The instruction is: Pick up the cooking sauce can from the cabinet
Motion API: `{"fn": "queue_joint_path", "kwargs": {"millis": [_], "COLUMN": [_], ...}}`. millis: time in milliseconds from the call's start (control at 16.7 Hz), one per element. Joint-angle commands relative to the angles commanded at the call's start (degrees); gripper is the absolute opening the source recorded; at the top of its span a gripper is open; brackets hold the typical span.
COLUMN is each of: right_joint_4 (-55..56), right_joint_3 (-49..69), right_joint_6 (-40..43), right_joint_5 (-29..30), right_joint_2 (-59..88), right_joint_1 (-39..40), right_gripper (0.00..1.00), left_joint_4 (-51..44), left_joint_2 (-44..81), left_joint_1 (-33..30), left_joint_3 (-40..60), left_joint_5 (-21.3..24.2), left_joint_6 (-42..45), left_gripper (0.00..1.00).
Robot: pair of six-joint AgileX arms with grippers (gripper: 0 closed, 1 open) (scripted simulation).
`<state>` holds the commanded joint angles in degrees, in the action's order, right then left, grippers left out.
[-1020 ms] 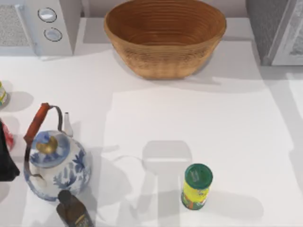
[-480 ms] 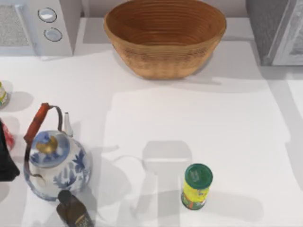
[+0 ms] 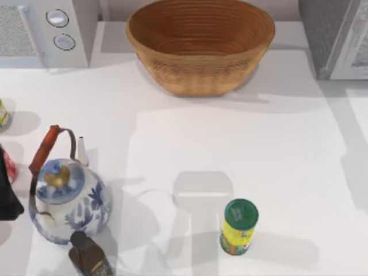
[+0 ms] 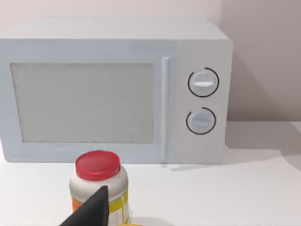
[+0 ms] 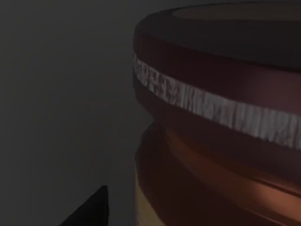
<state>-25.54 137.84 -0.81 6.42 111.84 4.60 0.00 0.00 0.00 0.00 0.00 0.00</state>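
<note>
Reaching for the can: my right hand (image 5: 92, 210) hangs close to the cooking sauce can (image 5: 221, 117). In the right wrist view the can looms at the right of the frame, its dark maroon top above an orange-red side, against a dim grey background. I judge that dimness to be the inside of the cabinet (image 3: 330, 31), which stands at the upper right of the top view. So the can is not out yet. The approach looks almost done, while the grip, the lift and the withdrawal are all still to come. I cannot tell whether this hand is open or closed, or whether it touches the can.

My left hand (image 3: 7, 201) is parked at the left edge of the top view, beside the blue-and-white kettle (image 3: 69, 198). It faces a red-lidded jar (image 4: 99, 181) and the microwave (image 4: 113, 92). I cannot tell its state either.

Against the picture from a second ago, nothing on the table (image 3: 241, 138) has moved. The basket (image 3: 200, 46), the green-lidded can (image 3: 239, 226) and the dark bottle (image 3: 89, 259) keep their places. Only the shading along the right edge of the table has shifted slightly, which I take as a sign of my right arm moving.
</note>
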Motion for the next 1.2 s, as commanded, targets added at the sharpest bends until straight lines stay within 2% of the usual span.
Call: {"fn": "queue_joint_path", "kwargs": {"millis": [180, 960, 1200], "right_joint_4": [0.00, 0.00, 0.00], "right_joint_3": [0.00, 0.00, 0.00], "right_joint_6": [0.00, 0.00, 0.00], "right_joint_5": [0.00, 0.00, 0.00], "right_joint_2": [0.00, 0.00, 0.00], "right_joint_1": [0.00, 0.00, 0.00], "right_gripper": [1.00, 0.02, 0.00], "left_joint_4": [0.00, 0.00, 0.00], "left_joint_2": [0.00, 0.00, 0.00], "left_joint_1": [0.00, 0.00, 0.00], "left_joint_3": [0.00, 0.00, 0.00], "left_joint_5": [0.00, 0.00, 0.00], "left_joint_6": [0.00, 0.00, 0.00], "left_gripper": [1.00, 1.00, 1.00]}}
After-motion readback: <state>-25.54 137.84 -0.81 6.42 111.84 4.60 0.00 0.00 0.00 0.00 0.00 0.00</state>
